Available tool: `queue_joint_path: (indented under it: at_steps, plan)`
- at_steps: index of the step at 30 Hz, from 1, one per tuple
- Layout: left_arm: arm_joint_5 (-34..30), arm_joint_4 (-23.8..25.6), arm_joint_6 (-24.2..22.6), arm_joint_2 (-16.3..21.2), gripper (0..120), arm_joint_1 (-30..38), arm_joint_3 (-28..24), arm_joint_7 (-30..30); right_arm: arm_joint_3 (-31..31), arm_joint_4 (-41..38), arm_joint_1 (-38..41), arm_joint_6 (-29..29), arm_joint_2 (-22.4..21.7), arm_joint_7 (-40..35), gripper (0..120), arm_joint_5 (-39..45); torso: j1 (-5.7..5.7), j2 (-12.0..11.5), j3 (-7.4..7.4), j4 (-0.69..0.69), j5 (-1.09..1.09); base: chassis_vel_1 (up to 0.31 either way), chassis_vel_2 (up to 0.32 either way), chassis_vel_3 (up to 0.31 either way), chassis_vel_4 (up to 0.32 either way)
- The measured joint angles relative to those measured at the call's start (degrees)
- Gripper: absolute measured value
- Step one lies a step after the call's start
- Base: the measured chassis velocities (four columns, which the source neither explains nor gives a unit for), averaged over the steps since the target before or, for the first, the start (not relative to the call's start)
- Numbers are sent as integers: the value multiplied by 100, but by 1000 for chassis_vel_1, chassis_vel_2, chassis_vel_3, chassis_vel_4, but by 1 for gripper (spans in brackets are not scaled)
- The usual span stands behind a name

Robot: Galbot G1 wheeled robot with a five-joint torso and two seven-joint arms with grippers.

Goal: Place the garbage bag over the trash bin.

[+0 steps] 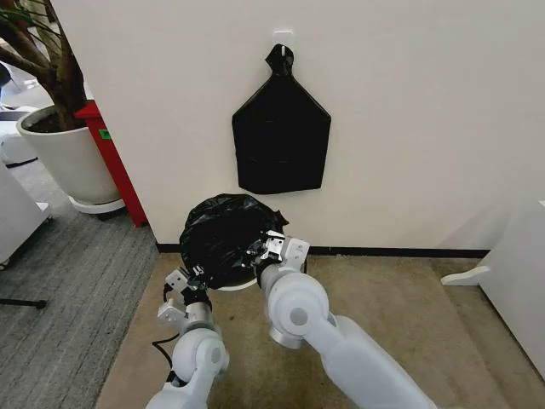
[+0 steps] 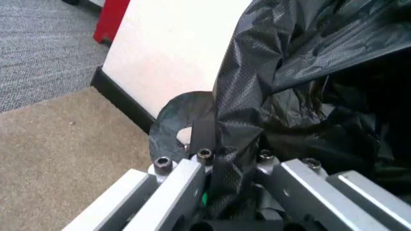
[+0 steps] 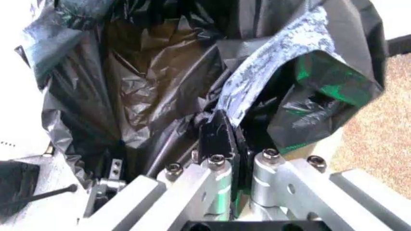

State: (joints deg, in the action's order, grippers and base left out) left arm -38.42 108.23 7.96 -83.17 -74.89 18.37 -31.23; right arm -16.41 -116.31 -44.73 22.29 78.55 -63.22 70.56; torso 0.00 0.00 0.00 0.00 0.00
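The glossy black garbage bag (image 1: 220,239) is spread wide against the wall, low down, and hides most of the trash bin (image 1: 230,288), of which a thin white edge peeks out under the film. My left gripper (image 1: 189,277) is at the bag's lower left edge. The left wrist view shows that gripper (image 2: 222,161) shut on a fold of the bag (image 2: 289,72). At the bag's right edge is my right gripper (image 1: 266,247). From the right wrist, this gripper (image 3: 230,144) is shut on the bag (image 3: 147,82), whose open inside faces the camera.
A flat black sheaf with a knotted top (image 1: 281,141) hangs on the white wall above the bag. A large white planter with a tree (image 1: 68,158) and a red panel (image 1: 112,162) stand at the left. Beige carpet (image 1: 400,298) lies to the right, with white furniture (image 1: 515,273) at the edge.
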Motion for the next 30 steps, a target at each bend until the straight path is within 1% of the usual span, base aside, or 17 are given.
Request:
queue_joint_path:
  at_steps: [4,8,10,15,24,29,30]
  plan:
    - [-65,10,0,9,1,23,44,-32,-19,-73,-87,2,-69,22,0,-59,0,0,0,1,1,0,0,0,0]
    - [-189,53,-4,29,1,63,110,-79,-18,-182,-196,4,-310,61,0,-96,0,0,0,0,1,0,0,0,0]
    - [-222,64,-7,29,1,70,125,-91,-13,-207,-222,4,-361,69,0,-106,0,0,0,0,1,0,0,0,0]
    - [-413,112,-18,-24,1,119,188,-160,64,-386,-528,12,-638,151,0,-217,0,0,0,0,1,0,0,0,0]
    - [-622,233,-42,-55,1,115,184,-215,184,-427,-925,20,-832,310,0,-419,0,0,0,-1,1,0,0,0,0]
    - [-1019,479,-140,-109,1,3,146,-334,200,-241,-920,10,-854,424,0,-573,0,0,0,0,1,0,0,0,0]
    - [-1019,479,-140,-109,1,3,146,-334,200,-241,-920,10,-854,424,0,-573,0,0,0,0,1,0,0,0,0]
